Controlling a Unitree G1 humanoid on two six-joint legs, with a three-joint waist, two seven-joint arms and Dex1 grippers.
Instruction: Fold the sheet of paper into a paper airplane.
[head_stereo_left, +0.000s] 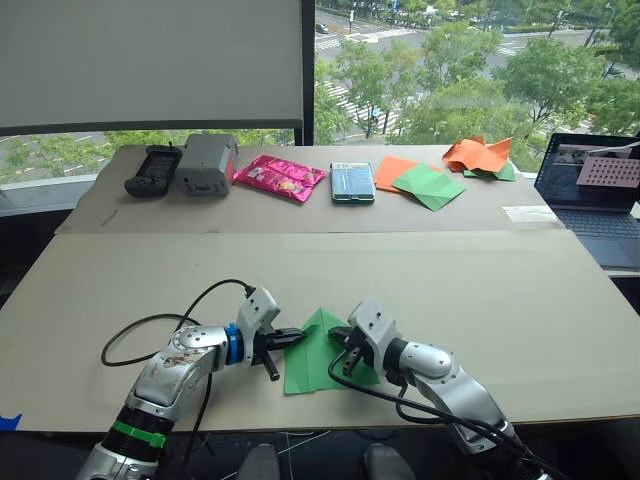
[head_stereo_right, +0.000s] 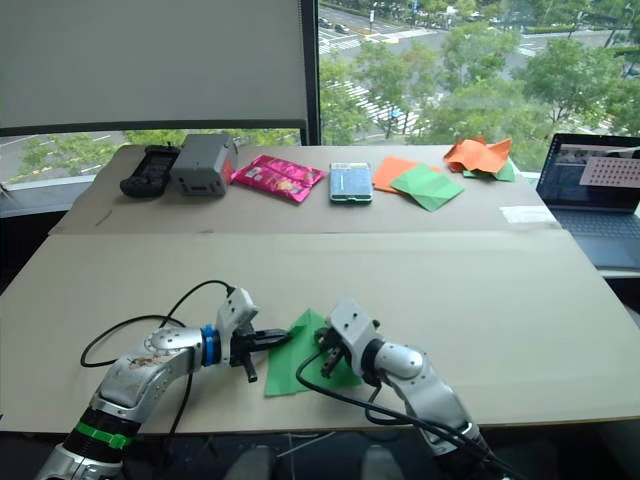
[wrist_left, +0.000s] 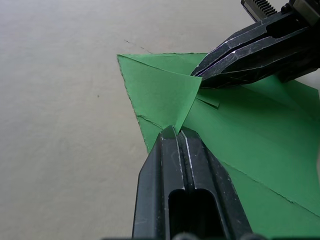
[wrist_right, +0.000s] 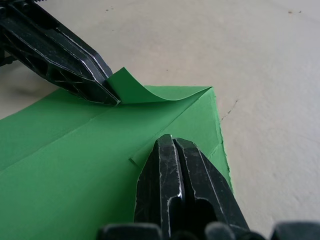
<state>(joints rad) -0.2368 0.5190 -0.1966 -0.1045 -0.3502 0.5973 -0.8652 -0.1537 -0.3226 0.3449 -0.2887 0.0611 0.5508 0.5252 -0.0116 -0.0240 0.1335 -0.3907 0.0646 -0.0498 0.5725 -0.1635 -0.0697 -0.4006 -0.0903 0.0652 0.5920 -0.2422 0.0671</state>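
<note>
The sheet of paper (head_stereo_left: 312, 362), bright green and creased, lies near the front edge of the table between my two grippers. One top corner is folded over as a triangular flap (wrist_left: 160, 92) that curls up off the sheet. My left gripper (head_stereo_left: 297, 337) is shut on the tip of that flap (wrist_right: 125, 85), coming in from the left. My right gripper (head_stereo_left: 336, 333) is shut too, and its tips (wrist_right: 167, 142) press down on the sheet near the centre crease, just right of the flap. The two sets of fingertips are about a finger's width apart.
Along the back board lie a black controller (head_stereo_left: 152, 170), a grey box (head_stereo_left: 205, 163), a pink packet (head_stereo_left: 279, 178), a teal box (head_stereo_left: 352, 182), flat orange and green sheets (head_stereo_left: 420, 182) and crumpled orange paper (head_stereo_left: 478, 155). A laptop (head_stereo_left: 598, 195) stands at the right. A black cable (head_stereo_left: 140, 335) loops by my left arm.
</note>
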